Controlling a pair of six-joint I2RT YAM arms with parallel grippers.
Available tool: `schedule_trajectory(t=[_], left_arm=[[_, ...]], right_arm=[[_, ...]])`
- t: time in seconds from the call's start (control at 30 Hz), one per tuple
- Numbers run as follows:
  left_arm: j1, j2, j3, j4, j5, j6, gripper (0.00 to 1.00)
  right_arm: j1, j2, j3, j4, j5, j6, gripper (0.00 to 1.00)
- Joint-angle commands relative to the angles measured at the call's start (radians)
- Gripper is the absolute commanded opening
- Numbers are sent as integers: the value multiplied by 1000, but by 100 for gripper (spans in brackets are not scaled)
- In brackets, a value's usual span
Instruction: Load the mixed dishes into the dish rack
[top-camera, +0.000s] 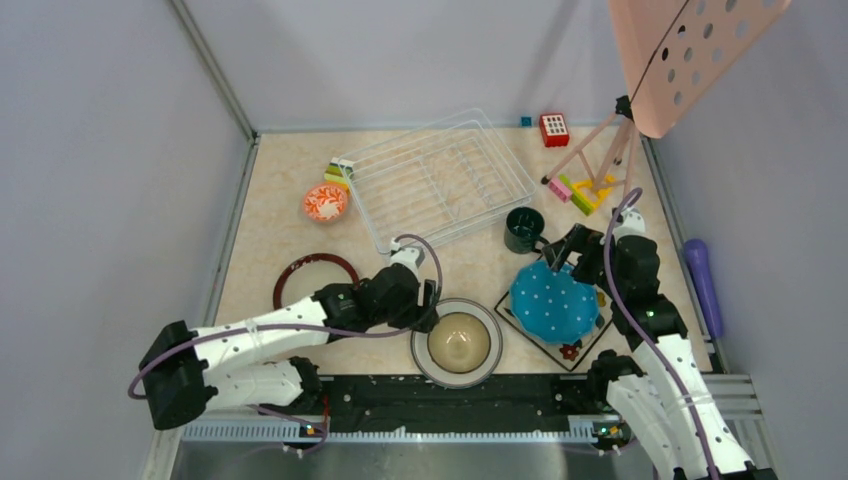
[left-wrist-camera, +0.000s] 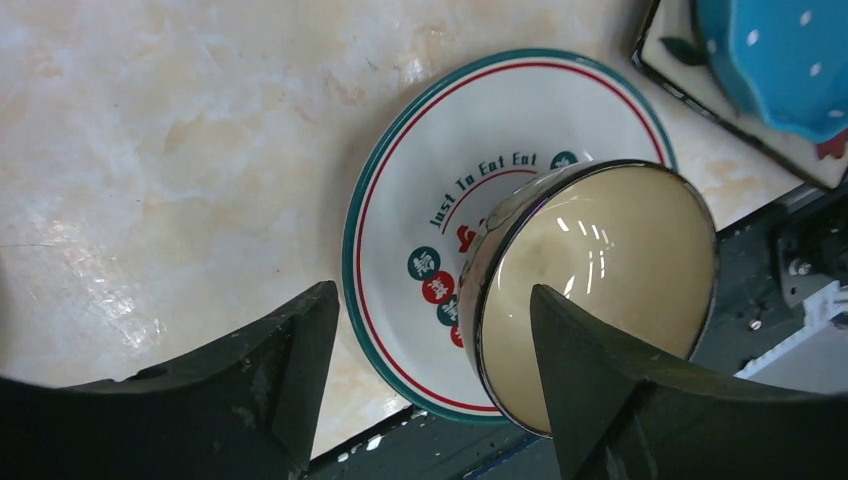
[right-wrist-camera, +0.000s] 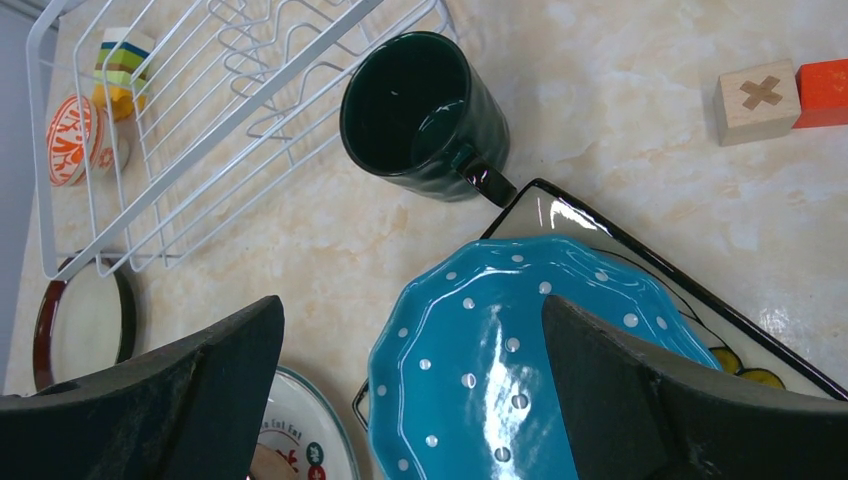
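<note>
My left gripper stands wide open, one finger at the rim of the glossy brown bowl. This bowl sits on the white round plate with red characters, so I judge it must go first. My right gripper, also wide, hangs over the blue white-dotted plate. The white wire dish rack holds no dish yet.

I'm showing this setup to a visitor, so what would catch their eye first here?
Probably the blue white-dotted plate stacked on a black-rimmed white square plate at right front, the right hand open over its far edge. Next, the brown bowl on the white plate at front centre, the open left hand at its rim. Behind them the wire dish rack holds no dishes.
</note>
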Motion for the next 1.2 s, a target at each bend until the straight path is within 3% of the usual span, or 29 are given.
schedule_trajectory(t=[0.0, 0.17, 0.47, 0.57, 0.63, 0.83, 1.0, 1.17], left_arm=[[-32, 75, 67, -18, 18, 10, 74], [-66, 155, 93, -3, 47, 7, 67], [-74, 250, 111, 44, 169, 26, 44], [-74, 260, 112, 41, 161, 27, 27], [-73, 259, 117, 30, 158, 33, 2], [-72, 174, 157, -29, 41, 64, 0], [-55, 54, 181, -2, -20, 89, 0], [11, -2, 233, 17, -30, 103, 0]], right_arm=[[0, -8, 43, 0, -10, -14, 98], [1, -7, 37, 3, -18, -10, 98], [0, -3, 37, -3, -62, 17, 98], [1, 14, 43, -2, -143, 37, 98], [1, 28, 49, -5, -197, 45, 98], [1, 65, 64, -6, -356, 62, 98], [2, 91, 19, 150, -618, 205, 99], [44, 98, 5, 224, -651, 320, 99]])
